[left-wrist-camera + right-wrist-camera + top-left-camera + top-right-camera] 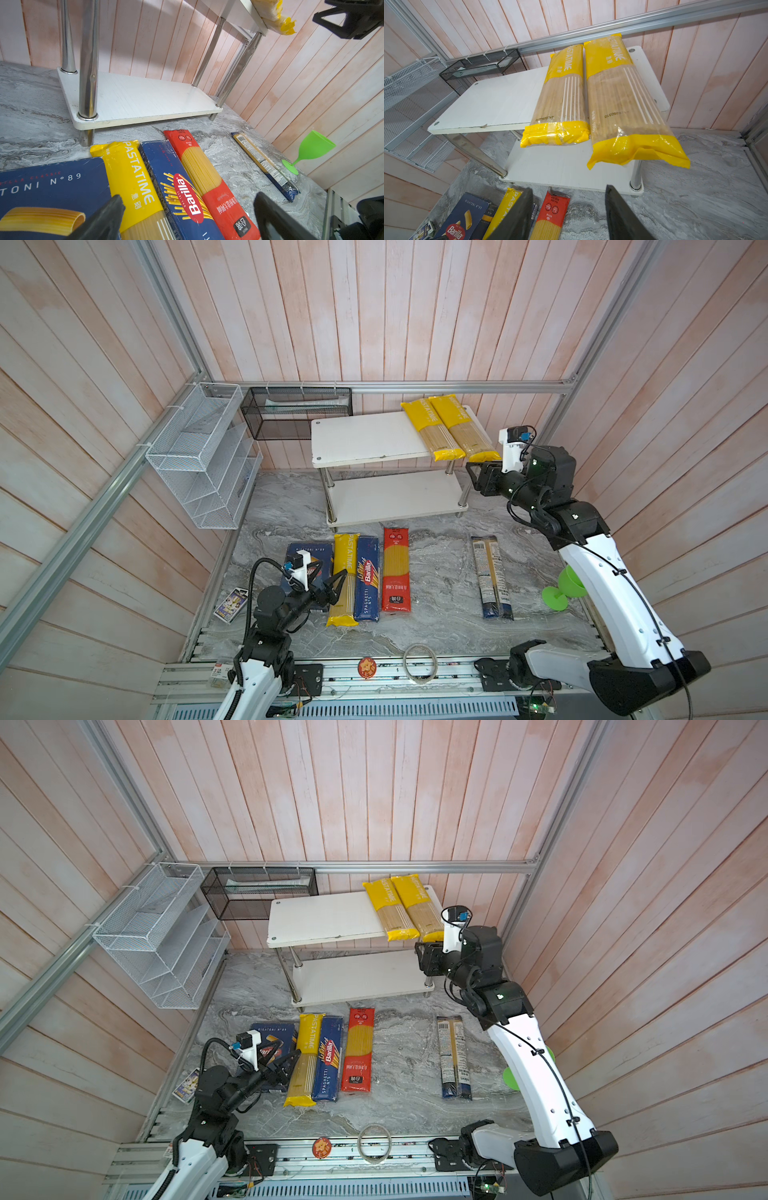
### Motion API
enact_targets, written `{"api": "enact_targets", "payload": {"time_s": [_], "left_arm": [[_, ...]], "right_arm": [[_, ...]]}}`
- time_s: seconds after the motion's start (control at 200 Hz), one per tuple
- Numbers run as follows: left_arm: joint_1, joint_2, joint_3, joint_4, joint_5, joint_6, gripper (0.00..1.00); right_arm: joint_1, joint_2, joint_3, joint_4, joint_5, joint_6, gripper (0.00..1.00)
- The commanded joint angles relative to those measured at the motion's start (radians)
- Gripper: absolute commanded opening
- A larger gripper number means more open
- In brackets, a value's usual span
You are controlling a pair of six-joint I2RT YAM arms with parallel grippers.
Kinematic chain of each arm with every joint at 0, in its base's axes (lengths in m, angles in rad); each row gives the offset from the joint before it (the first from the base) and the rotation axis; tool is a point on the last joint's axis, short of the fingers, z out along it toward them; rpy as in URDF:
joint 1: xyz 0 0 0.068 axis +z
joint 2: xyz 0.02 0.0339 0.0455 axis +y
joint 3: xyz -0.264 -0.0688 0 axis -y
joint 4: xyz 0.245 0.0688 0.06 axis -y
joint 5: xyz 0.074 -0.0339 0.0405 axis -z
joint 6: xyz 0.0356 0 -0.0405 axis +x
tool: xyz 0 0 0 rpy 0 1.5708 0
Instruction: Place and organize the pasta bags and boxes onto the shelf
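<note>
**Two bags shelved, five items lying on the table**

My left gripper (pixel 189 198) is hovering low above the rigatoni box (pixel 309 556) and the first PASTATIME bag (pixel 344 580), fingers spread, gripping nothing. On the marble table (pixel 440 593), the rigatoni box, that bag, the Barilla spaghetti box (pixel 368 578) and the red spaghetti bag (pixel 395 568) are lying side by side. The clear bag with the dark blue end (pixel 490 576) is lying well apart to their right. On the right end of the upper board of the shelf (pixel 365 439), a second PASTATIME bag (pixel 432 429) and a third PASTATIME bag (pixel 463 427) are resting together, their near ends overhanging the front edge. My right gripper (pixel 569 189) is hanging near that corner, fingers spread, empty.
</note>
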Motion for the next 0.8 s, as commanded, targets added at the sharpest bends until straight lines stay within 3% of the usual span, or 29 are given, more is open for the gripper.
{"api": "enact_targets", "payload": {"time_s": [0.0,0.795], "left_arm": [[-0.004,-0.012,-0.014,0.016,0.008,0.007,1.0],[-0.004,-0.012,-0.014,0.015,0.008,0.008,1.0]], "right_arm": [[-0.019,0.026,-0.009,0.047,-0.071,0.025,0.55],[-0.034,0.174,0.096,0.08,-0.102,0.014,0.56]]}}
